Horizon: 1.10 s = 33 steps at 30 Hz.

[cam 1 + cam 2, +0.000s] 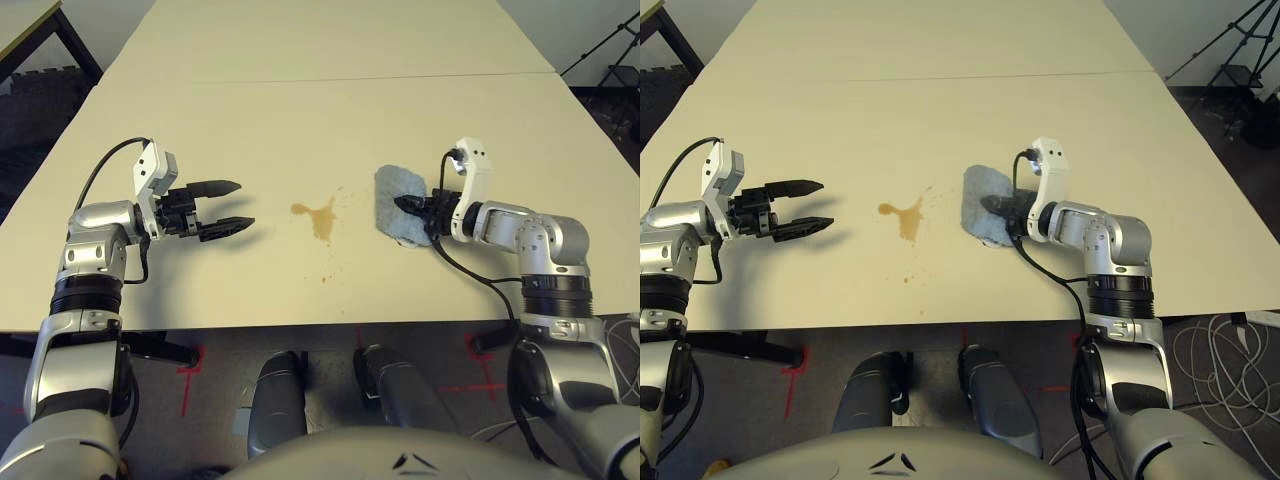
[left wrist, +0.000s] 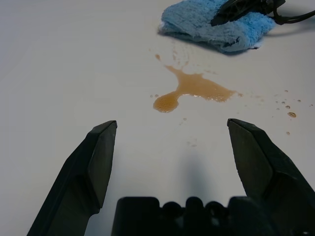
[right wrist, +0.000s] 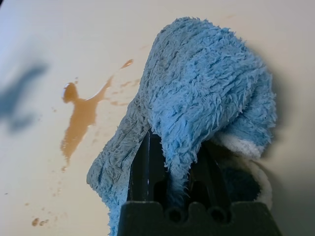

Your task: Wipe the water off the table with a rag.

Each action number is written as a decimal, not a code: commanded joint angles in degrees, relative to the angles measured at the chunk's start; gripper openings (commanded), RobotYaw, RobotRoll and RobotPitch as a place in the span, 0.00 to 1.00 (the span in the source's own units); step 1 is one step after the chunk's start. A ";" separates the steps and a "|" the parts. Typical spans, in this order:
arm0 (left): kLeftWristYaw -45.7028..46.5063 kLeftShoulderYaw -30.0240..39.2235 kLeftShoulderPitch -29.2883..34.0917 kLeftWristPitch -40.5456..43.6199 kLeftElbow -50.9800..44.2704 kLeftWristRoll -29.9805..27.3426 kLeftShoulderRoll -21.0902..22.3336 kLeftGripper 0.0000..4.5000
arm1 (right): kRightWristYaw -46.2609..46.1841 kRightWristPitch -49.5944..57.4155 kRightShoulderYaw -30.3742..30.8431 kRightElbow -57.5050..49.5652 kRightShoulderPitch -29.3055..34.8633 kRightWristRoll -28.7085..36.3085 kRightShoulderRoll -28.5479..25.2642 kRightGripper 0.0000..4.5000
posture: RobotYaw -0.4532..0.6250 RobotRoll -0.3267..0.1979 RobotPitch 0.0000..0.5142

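Note:
The water is a small amber-brown blotch with a few tiny drops, lying on the pale table between my two arms. To its right lies the light-blue rag, bunched up. My right gripper is shut on a fold of the rag, with a black finger showing on top of the cloth. My left gripper hovers open left of the water, with nothing between its fingers. A short gap of bare table separates the rag's edge from the blotch.
A thin seam crosses the table further back. A smaller table stands at the far left and a tripod at the far right. Cables lie on the floor at the right.

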 commanded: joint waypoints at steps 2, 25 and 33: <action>-0.97 -0.68 0.23 -0.32 0.53 0.99 0.80 1.00 | 0.03 0.38 4.81 1.84 -0.17 -0.11 2.19 0.03 | 0.21 0.62 0.28; -0.30 0.53 4.48 0.73 -3.53 -0.15 1.52 1.00 | 3.53 -13.21 14.34 24.22 -11.89 -7.37 14.00 0.03 | 0.27 0.62 0.30; 0.19 1.19 5.92 1.26 -5.14 -0.58 1.93 1.00 | 6.14 -15.30 17.09 28.18 -13.94 -9.29 17.01 0.03 | 0.29 0.62 0.30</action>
